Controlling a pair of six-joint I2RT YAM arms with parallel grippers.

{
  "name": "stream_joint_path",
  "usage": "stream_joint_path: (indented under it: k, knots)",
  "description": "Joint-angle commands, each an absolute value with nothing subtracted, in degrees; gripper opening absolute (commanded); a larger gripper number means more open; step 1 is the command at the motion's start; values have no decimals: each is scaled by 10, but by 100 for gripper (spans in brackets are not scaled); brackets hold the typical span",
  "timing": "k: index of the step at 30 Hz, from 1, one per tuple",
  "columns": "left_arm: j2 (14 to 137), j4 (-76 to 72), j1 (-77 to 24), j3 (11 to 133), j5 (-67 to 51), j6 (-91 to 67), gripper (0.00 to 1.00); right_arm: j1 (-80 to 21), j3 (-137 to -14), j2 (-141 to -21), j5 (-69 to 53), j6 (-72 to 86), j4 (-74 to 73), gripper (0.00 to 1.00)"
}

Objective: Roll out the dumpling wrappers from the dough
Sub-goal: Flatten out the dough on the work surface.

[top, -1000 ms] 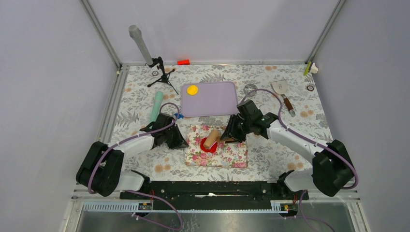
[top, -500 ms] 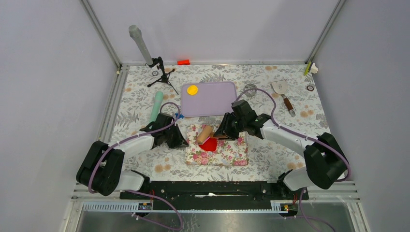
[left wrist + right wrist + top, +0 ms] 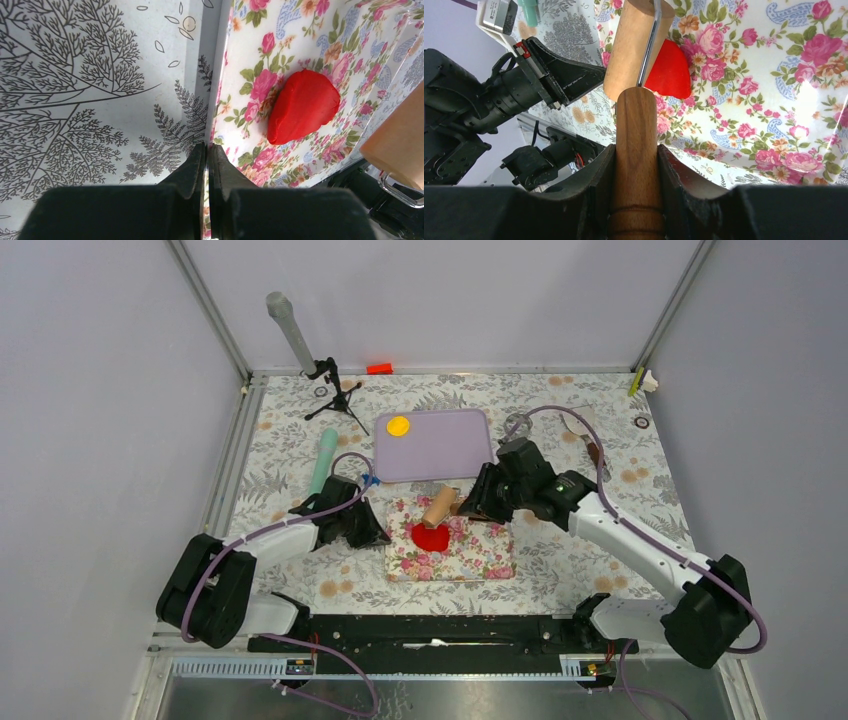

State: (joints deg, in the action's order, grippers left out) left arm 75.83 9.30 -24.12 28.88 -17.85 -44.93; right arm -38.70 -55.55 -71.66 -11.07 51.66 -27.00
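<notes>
Two changes mark this moment. First, the wooden rolling pin with a wire frame (image 3: pixel 438 506) has been lifted off the dough and hangs above the flower-printed mat (image 3: pixel 470 555), so the bright red soft clay dough (image 3: pixel 302 106) now lies fully uncovered near the mat's left-centre. Second, the left gripper (image 3: pixel 206 165) has finished closing: its jaws are pressed together at the mat's left edge, apparently pinching the thin sheet to steady it. The right gripper (image 3: pixel 636 165) clamps the pin's wooden handle, with the barrel raised clear of the dough.

The dough reads as a flattened, rounded-triangular patch, not a neat disc, so one rolling stroke seems complete and further passes are probably needed.

One finished small flat yellow clay disc (image 3: pixel 399 426) rests at the far-left corner of the lilac rectangular board (image 3: pixel 450 450), just beyond the mat.

The table carries a pale leaf-printed cloth (image 3: pixel 580 550). A teal cylinder (image 3: pixel 324 460) lies to the left, and a small red-orange block (image 3: pixel 379 368) sits at the back edge. Plain grey walls with metal corner rails enclose the workspace.
</notes>
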Motion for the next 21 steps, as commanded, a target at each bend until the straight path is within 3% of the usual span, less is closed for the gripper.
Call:
stream_joint_path:
  k: [1,8,14,21]
  knots:
    - [751,112,-239,274,-156,-445,0,-391,-538,-704,-117,539,-258,0]
    - [737,123,-240,270,-158,-447,0,-391,-473,-708,-137,596,-222,0]
    - [741,102,-241,262,-180,-451,0,-428,-449,-734,-31,561,-275,0]
    - [744,101,-242,264,-179,-450,0,-432,-424,-792,-40,559,-242,0]
